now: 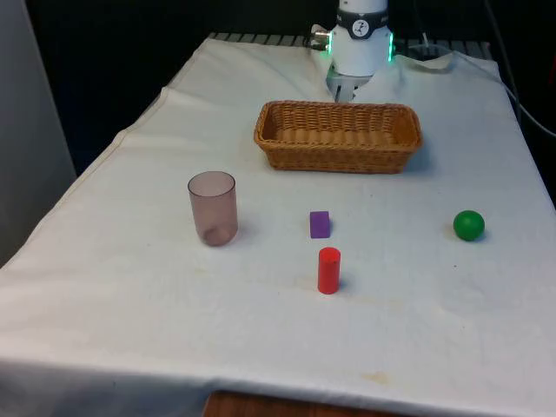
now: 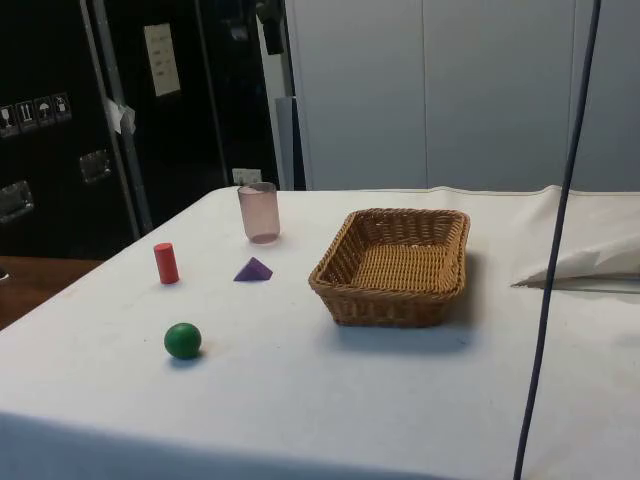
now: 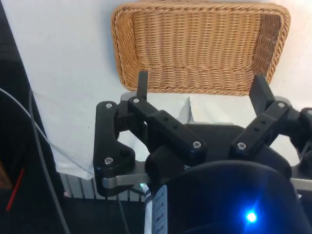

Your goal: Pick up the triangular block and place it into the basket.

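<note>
We see the purple triangular block [image 1: 320, 224] near the middle of the white cloth table [image 1: 130, 313], nothing touching it and open cloth all around. Taking the block as the dial in the front view: wicker basket [image 1: 337, 136] at 12 o'clock, well apart, toward the far edge; red cylinder [image 1: 328, 270] at 6, just beside; green ball [image 1: 468, 225] at 3, well apart, nearer the table's edge on the front view's right; translucent pinkish cup [image 1: 213, 208] at 9, near. The near edge has wide bare cloth. The side view shows the block [image 2: 253, 269] as a low pyramid with a point on top, while the front view reads it as a small squarish lump; the side view also shows the basket [image 2: 395, 265] interior holding nothing. The wrist view shows the gripper [image 3: 202, 87] with its two black fingers [image 3: 142, 86] spread wide apart, nothing between them, hanging over cloth just outside the basket's [image 3: 200, 46] long rim. In the front view the arm sits beyond the basket at 12.
</note>
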### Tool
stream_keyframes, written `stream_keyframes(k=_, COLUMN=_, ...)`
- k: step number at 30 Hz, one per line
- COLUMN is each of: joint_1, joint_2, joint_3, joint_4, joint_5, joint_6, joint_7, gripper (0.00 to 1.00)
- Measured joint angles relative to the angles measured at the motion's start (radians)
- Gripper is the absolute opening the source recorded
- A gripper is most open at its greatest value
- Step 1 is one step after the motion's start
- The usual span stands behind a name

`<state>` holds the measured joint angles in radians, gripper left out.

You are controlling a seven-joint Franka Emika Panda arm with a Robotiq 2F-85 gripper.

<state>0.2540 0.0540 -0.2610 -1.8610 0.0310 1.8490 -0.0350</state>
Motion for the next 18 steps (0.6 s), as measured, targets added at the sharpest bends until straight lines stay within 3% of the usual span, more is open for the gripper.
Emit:
stream_keyframes(k=8, joint_1=0.001, joint_2=0.028, joint_3=0.011, joint_4=0.002, joint_5=0.002, joint_6=0.036, joint_7=0.010, gripper=1.00)
stream_keyframes(k=18, joint_1=0.003, joint_2=0.073, joint_3=0.052, joint_4=0.024, joint_5=-0.001, joint_6=0.069, joint_7=0.058, gripper=1.00)
